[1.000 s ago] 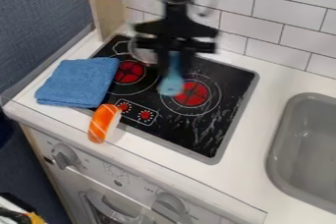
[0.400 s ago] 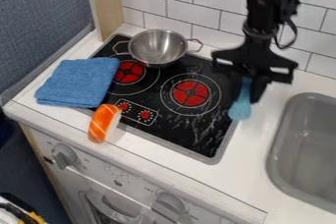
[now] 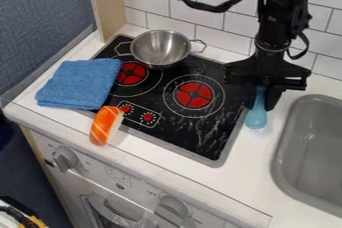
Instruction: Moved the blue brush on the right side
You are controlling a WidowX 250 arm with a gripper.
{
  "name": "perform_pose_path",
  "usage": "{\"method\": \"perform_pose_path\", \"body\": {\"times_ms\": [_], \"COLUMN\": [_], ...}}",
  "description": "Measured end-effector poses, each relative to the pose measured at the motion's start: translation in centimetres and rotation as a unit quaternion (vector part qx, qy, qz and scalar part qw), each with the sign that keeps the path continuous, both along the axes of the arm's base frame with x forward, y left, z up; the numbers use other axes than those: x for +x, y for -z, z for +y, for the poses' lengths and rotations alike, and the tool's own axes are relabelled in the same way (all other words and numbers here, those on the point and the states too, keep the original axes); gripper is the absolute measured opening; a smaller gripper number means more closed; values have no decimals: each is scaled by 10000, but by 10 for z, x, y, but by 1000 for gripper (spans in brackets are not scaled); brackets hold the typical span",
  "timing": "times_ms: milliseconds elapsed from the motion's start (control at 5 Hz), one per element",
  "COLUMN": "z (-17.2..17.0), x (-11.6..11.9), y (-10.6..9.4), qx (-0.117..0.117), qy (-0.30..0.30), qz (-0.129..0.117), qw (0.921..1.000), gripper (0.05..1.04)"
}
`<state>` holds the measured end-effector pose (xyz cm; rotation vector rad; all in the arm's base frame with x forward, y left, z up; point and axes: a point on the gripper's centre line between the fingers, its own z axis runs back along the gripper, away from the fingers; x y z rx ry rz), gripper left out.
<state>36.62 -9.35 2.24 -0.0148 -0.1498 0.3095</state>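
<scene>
The black gripper [image 3: 261, 103] hangs over the counter strip between the stove's right edge and the sink, shut on the blue brush. The light blue brush [image 3: 256, 116] points downward between the fingers, its rounded end lowest and its upper part hidden by the gripper. That end is over the white counter just right of the stove; whether it touches the surface, I cannot tell.
A steel pot [image 3: 161, 48] stands at the back left of the black stove [image 3: 212, 137]. A blue cloth [image 3: 80, 84] and an orange sushi toy [image 3: 106, 125] lie at the left. The grey sink [image 3: 314, 147] is at the right.
The gripper has carried the brush rightward from over the stove's middle to beside its right edge, most recently moving slightly right and lower. The pot has come into clear view.
</scene>
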Motion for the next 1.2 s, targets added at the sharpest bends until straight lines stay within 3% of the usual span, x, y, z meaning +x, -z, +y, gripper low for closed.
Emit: {"method": "perform_pose_path", "body": {"times_ms": [200,400,800,1200], "z": [-3,-4,-7,-8], "x": [10,14,14,8], "y": [5,4,6,-4], "qx": [17,56,22,-21], "qy": [25,66,272,250], "qz": [36,51,199,392], "qw": [10000,9999,9994,9989], "gripper": [306,370,955,1001]}}
